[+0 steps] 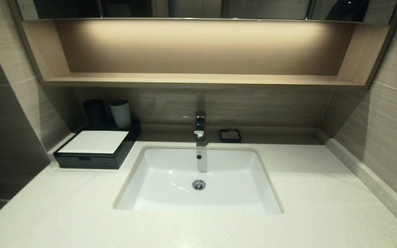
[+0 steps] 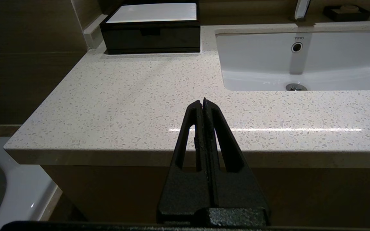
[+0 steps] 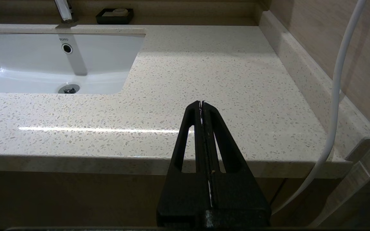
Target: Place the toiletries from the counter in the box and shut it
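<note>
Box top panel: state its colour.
White, on a black box; the top panel shows best in the left wrist view.

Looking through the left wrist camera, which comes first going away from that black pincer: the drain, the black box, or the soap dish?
From the shut left gripper, parked before the counter edge:
1. Drain, in the sink, nearest.
2. Black box, at the counter's back corner.
3. Soap dish, behind the sink, beyond the tap, farthest.
</note>
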